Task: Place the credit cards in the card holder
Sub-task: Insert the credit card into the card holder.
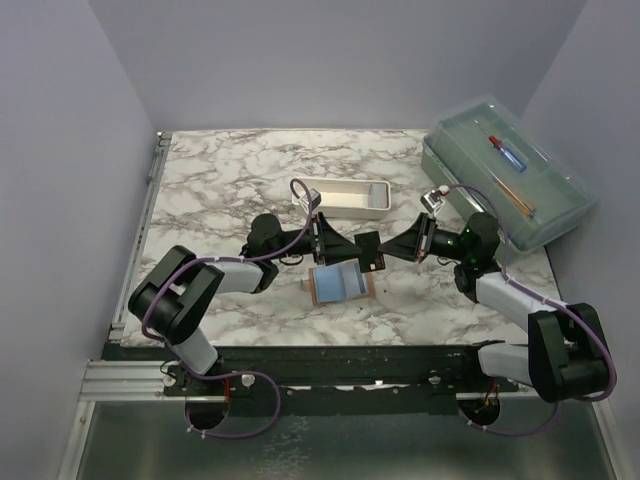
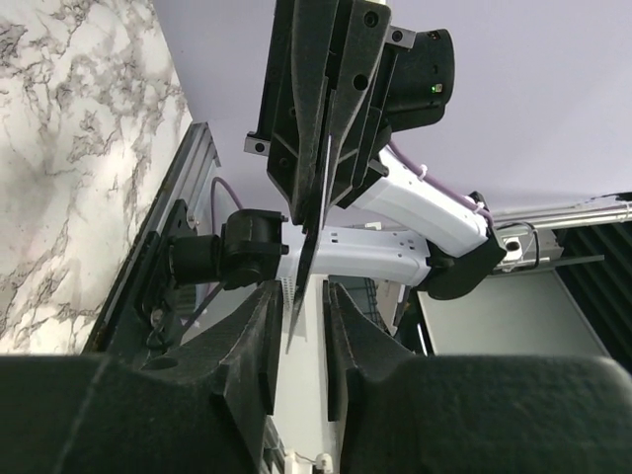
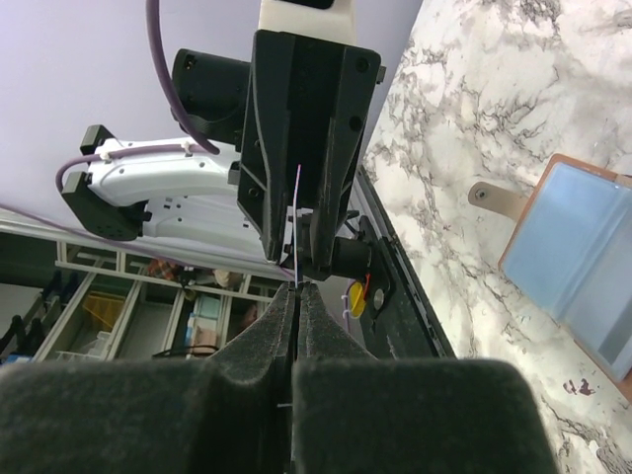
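The card holder [image 1: 341, 285] lies open on the marble table, blue-grey inside up; it also shows in the right wrist view [image 3: 578, 259] with its tan snap tab. Both grippers meet in the air just above and behind it. My right gripper [image 1: 384, 255] is shut on a credit card [image 1: 370, 250], seen edge-on as a thin pale line in the right wrist view [image 3: 297, 222] above the pinched fingertips of the gripper [image 3: 297, 288]. My left gripper [image 1: 352, 249] is nearly shut and still closing; in its wrist view the card's [image 2: 312, 222] free end hangs between the gripper's [image 2: 301, 291] nearly closed fingers.
A white rectangular tray [image 1: 345, 198] stands behind the grippers. A large clear lidded box [image 1: 505, 170] holding a red-and-blue item sits at the back right. The table's front edge and metal rail [image 1: 300, 355] run below the wallet.
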You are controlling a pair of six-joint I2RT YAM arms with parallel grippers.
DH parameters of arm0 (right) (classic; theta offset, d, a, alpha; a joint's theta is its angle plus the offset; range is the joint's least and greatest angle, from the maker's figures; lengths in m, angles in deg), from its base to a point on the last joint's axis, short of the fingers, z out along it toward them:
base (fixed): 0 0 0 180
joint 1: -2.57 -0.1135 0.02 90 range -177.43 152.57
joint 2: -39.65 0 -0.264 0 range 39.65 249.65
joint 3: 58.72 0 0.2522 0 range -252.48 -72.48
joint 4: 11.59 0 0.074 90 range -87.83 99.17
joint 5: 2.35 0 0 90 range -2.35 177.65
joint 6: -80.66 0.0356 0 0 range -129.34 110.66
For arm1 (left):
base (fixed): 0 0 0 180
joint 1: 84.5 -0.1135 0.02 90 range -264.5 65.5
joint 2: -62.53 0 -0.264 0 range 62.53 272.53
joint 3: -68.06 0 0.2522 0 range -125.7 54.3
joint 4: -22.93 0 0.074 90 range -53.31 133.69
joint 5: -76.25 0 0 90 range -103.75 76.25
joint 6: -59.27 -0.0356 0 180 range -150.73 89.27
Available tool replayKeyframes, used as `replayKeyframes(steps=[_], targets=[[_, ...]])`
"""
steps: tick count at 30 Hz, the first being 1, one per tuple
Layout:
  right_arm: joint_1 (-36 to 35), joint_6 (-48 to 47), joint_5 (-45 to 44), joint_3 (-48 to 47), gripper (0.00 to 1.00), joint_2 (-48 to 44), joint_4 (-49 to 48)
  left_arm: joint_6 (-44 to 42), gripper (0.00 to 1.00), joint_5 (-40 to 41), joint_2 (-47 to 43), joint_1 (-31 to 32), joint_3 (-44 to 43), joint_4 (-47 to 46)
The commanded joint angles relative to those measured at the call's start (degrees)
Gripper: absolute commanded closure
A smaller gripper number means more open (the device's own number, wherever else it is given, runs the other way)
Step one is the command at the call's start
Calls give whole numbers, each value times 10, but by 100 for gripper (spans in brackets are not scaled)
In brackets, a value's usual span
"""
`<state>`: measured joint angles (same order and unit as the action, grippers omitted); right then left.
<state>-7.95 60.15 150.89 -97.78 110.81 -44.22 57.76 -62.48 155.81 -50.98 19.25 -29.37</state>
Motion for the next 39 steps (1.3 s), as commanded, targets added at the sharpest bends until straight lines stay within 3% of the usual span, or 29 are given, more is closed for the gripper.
replayKeyframes(steps=[1, 4, 6, 7, 8, 10, 11, 13, 16, 18, 23, 30, 39], targets=[[-6, 3, -1, 10, 100, -2, -21, -18, 75, 16, 15, 8, -11, -25], [-9, -1, -6, 10, 100, 1, -14, -24, 86, 15, 22, 8, -6, -25], [-11, -19, -5, 7, 99, 6, 5, -28, 100, 13, 28, 7, 0, -21], [-11, -39, -2, 3, 93, 8, 25, -29, 100, 5, 31, 1, 7, -13], [-11, -83, -3, -9, 80, 10, 75, -31, 100, -6, 31, -7, 15, -3], [-13, -200, -48, -51, 54, 5, 267, -43, 100, -30, 22, -38, 59, 18], [-16, -248, -84, -68, 48, 3, 335, -56, 100, -51, 11, -58, 80, 37], [-19, -299, -126, -85, 45, 6, 411, -99, 100, -79, -12, -93, 105, 109], [-25, -316, -133, -84, 48, 35, 420, -202, 100, -85, -55, -110, 99, 288], [-39, -322, -135, -87, 52, 61, 417, -251, 100, -74, -72, -110, 96, 352], [-84, -322, -177, -107, 71, 118, 403, -277, 100, -60, -34, -109, 91, 397], [-109, -326, -261, -125, 99, 178, 398, -313, 100, 29, -17, -92, 59, 429], [-109, -334, -312, -126, 100, 224, 391, -332, 100, 74, 13, -49, 29, 436]])
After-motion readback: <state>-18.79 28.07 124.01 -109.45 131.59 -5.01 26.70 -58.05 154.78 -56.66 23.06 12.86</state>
